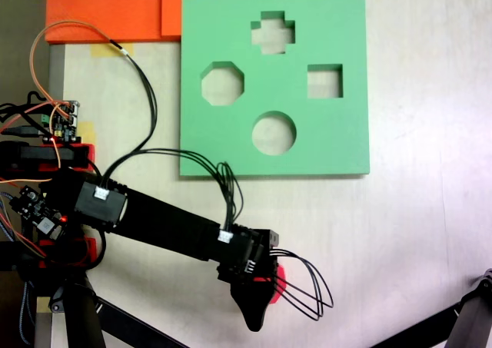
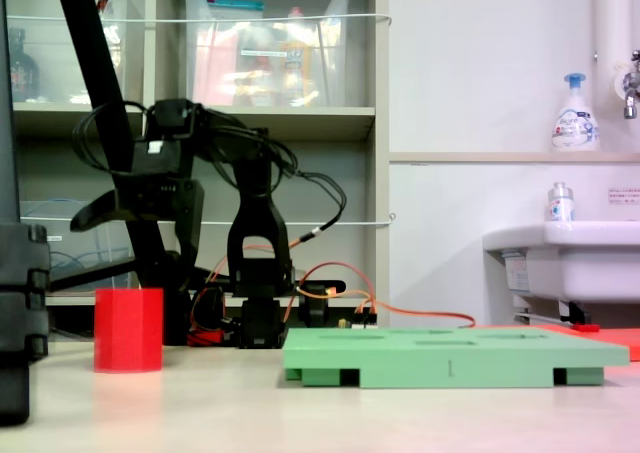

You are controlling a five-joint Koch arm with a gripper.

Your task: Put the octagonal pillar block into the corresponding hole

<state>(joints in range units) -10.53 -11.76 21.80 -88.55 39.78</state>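
The octagonal pillar block [image 2: 128, 330], a red prism, stands upright on the table, left of the green board [image 2: 450, 355] in this fixed view. From above, only a red sliver of the block [image 1: 280, 280] shows beside the black gripper [image 1: 265, 296], which hovers over it. The gripper [image 2: 135, 238] hangs just above the block with its jaws spread apart, open and holding nothing. The corresponding hole [image 1: 223, 84] is the eight-sided cutout at the left of the green board [image 1: 338, 144], well away from the gripper.
The board also has cross [image 1: 273, 32], square [image 1: 324, 81] and round [image 1: 274, 133] cutouts. Orange foam sheets [image 1: 108, 10] lie at the top left. The arm's base with loose wires [image 1: 54, 125] sits at the left. A black stand leg [image 1: 461, 321] crosses the bottom right corner.
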